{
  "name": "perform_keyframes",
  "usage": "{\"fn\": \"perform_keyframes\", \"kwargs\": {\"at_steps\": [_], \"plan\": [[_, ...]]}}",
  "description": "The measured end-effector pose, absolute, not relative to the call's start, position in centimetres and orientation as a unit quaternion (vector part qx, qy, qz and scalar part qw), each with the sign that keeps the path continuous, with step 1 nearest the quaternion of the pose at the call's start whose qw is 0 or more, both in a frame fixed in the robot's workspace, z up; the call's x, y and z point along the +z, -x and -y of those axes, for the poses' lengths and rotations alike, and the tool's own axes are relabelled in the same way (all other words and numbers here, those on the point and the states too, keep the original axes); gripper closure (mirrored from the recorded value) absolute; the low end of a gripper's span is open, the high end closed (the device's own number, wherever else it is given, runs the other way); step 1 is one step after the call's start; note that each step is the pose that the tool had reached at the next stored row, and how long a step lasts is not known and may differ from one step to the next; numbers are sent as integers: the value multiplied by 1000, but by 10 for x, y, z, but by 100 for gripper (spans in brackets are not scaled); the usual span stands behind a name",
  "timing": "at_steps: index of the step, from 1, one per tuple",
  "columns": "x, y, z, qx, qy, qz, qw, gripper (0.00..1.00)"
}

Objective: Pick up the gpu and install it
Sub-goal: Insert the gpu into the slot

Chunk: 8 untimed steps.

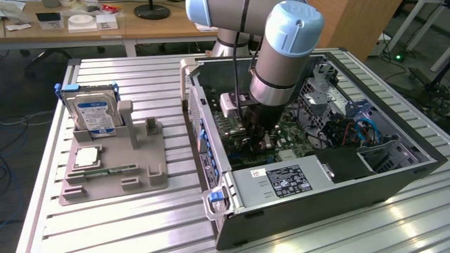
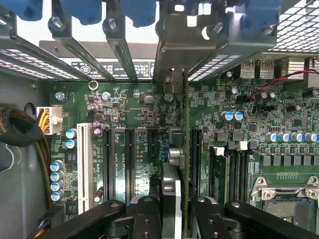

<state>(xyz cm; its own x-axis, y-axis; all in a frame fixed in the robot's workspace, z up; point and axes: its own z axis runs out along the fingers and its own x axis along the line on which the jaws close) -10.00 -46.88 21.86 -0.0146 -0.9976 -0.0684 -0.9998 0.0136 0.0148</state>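
In the wrist view the gpu (image 2: 178, 144) stands on edge over the green motherboard (image 2: 134, 107), between two long black slots. Its silvery metal bracket (image 2: 192, 47) reaches the slotted rear wall of the case. My gripper (image 2: 172, 211) is shut on the card, one black finger (image 2: 144, 219) on each side. In the exterior view my gripper (image 1: 256, 138) reaches straight down into the open computer case (image 1: 330, 174), low over the board. The dark card (image 1: 247, 126) is mostly hidden there by the wrist. Whether it sits fully in a slot is not visible.
A grey fixture tray (image 1: 116, 182) at the exterior view's left holds a hard drive (image 1: 95, 113) upright, a processor (image 1: 86, 157) and a memory stick (image 1: 105, 171). Inside the case are the power supply (image 1: 281, 182), cables (image 1: 359, 132) and blue slot latches (image 2: 84, 10).
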Motion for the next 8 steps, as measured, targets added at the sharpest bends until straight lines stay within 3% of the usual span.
{"fn": "perform_keyframes", "kwargs": {"at_steps": [8], "plan": [[229,100,469,29,702,-712,19,65]]}}
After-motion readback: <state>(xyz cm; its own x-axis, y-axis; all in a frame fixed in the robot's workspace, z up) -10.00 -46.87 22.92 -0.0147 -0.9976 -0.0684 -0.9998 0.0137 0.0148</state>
